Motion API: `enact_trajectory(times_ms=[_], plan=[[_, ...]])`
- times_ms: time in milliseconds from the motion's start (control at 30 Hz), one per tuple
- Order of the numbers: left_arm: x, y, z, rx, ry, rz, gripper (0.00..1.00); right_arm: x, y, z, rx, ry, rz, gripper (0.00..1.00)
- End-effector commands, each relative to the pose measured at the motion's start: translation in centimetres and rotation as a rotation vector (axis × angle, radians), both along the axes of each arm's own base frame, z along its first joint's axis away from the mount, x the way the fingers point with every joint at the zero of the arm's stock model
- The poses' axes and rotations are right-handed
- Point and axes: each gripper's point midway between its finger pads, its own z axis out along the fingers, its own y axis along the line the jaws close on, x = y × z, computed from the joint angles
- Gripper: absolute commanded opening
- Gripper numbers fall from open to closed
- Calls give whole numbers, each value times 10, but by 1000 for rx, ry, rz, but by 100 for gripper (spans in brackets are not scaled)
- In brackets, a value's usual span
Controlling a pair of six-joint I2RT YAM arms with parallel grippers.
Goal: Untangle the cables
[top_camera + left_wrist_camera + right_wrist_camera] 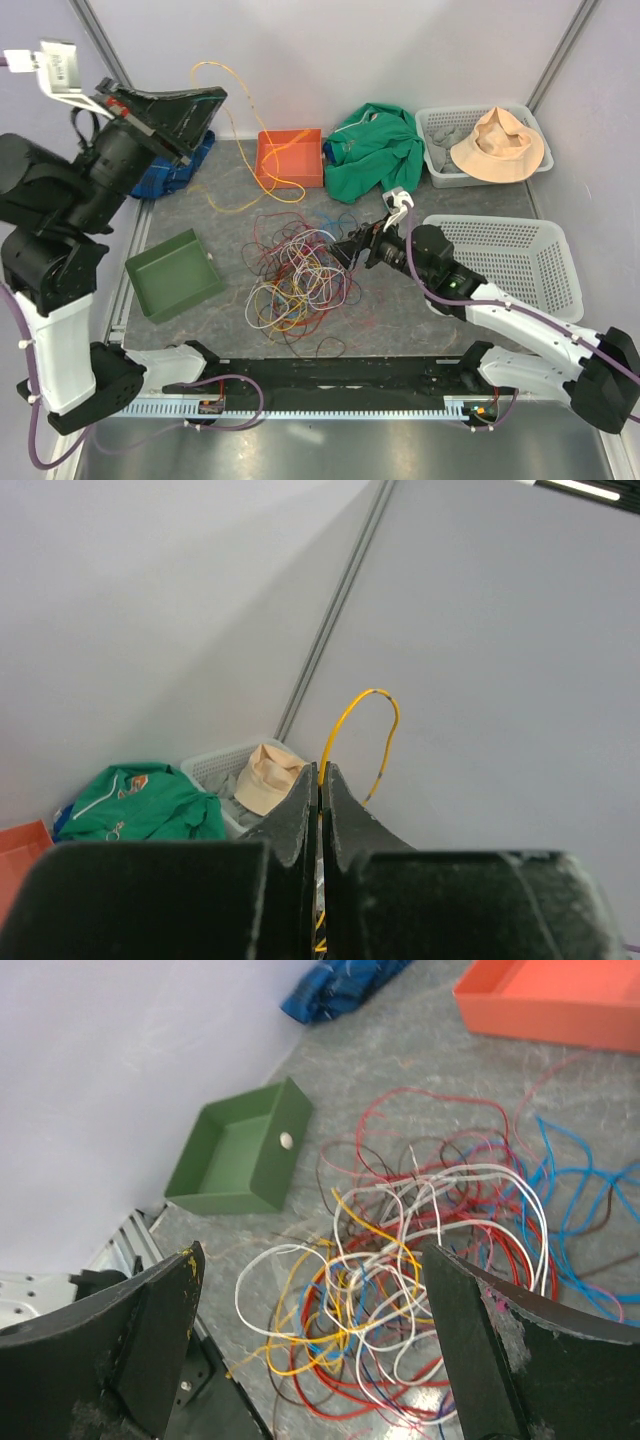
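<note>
The cables lie in a loose tangle (pixel 300 275) of red, white, yellow, blue and purple loops on the grey mat, seen close up in the right wrist view (pixel 400 1290). My right gripper (pixel 345 250) hovers over the tangle's right side, open (pixel 310 1260), with nothing between its fingers. My left gripper (pixel 218 96) is raised high at the back left, shut (pixel 321 770) on one yellow cable (pixel 360 695). That yellow cable (pixel 215 64) arcs up from the jaws and trails down past the orange tray to the mat.
A green box (pixel 173 273) sits left of the tangle and an orange tray (pixel 290 157) behind it. A green garment (pixel 378 150) and a white basket (pixel 437 120) holding a hat (pixel 497 145) are at the back. Another white basket (pixel 510 262) stands at the right, with blue cloth (pixel 170 172) at the back left.
</note>
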Motion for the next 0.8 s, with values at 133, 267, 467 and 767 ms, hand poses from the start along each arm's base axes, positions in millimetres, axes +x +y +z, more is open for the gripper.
enact_trajectory(times_ms=[133, 267, 467, 767], plan=[[68, -9, -101, 186, 227, 167, 2, -5, 0, -26, -39, 28, 2, 98], [87, 28, -161, 270, 357, 396, 2, -12, -15, -34, -62, 40, -28, 98], [80, 105, -249, 260, 592, 799, 2, -24, -37, -31, -65, 32, -61, 98], [34, 178, -314, 154, 739, 1087, 2, -33, -44, -36, -65, 40, -51, 98]])
